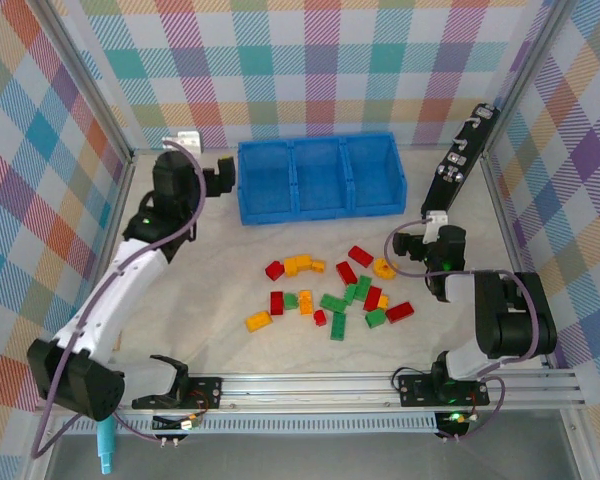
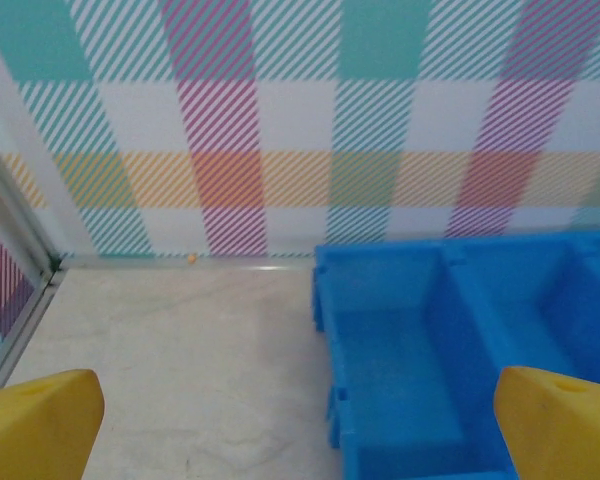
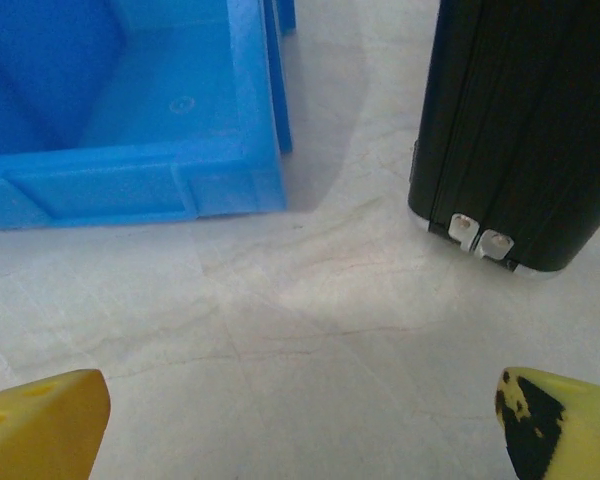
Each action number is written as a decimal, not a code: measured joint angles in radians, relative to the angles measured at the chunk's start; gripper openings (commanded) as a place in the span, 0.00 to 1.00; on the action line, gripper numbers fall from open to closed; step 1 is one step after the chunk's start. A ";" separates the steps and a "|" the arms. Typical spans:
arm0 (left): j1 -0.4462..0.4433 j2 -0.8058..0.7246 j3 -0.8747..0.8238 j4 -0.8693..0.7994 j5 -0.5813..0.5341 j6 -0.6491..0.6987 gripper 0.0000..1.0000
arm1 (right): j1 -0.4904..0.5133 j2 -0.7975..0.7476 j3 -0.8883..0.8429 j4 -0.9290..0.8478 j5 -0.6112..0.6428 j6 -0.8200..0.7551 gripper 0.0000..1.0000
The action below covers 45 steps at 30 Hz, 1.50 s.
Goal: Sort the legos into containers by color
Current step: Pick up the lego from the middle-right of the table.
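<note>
The legos point(image 1: 332, 292) lie scattered on the table in front of the tray: red ones point(image 1: 360, 255), yellow-orange ones point(image 1: 298, 264) and green ones point(image 1: 333, 302). The containers are three compartments of one blue tray point(image 1: 318, 213) at the back, and nothing shows inside them. My left gripper point(image 1: 227, 176) hangs open beside the tray's left end; its wrist view has the tray's left wall point(image 2: 332, 330) between its yellow fingertips point(image 2: 40, 425). My right gripper point(image 1: 401, 243) stands open over bare table, with the tray's near right corner point(image 3: 130, 185) ahead.
A long black device point(image 1: 460, 160) leans along the right wall, its lower end point(image 3: 520, 120) just ahead of the right gripper point(image 3: 300, 430). Plaid walls close in the back and both sides. A metal rail point(image 1: 380, 385) runs along the near edge.
</note>
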 measured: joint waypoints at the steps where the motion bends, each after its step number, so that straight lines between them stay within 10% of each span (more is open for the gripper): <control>1: 0.000 -0.011 0.031 -0.048 0.015 0.003 1.00 | 0.007 -0.021 0.022 -0.049 0.003 0.000 0.99; 12: 0.001 -0.065 0.036 -0.341 0.160 0.053 1.00 | 0.084 -0.241 0.480 -0.795 0.035 0.252 0.99; 21: -0.009 -0.079 0.001 -0.351 0.167 0.079 1.00 | 0.207 -0.212 0.504 -1.184 -0.003 0.526 0.99; 45: -0.015 -0.120 -0.063 -0.305 0.171 0.090 1.00 | 0.276 -0.009 0.415 -1.222 0.028 0.532 0.93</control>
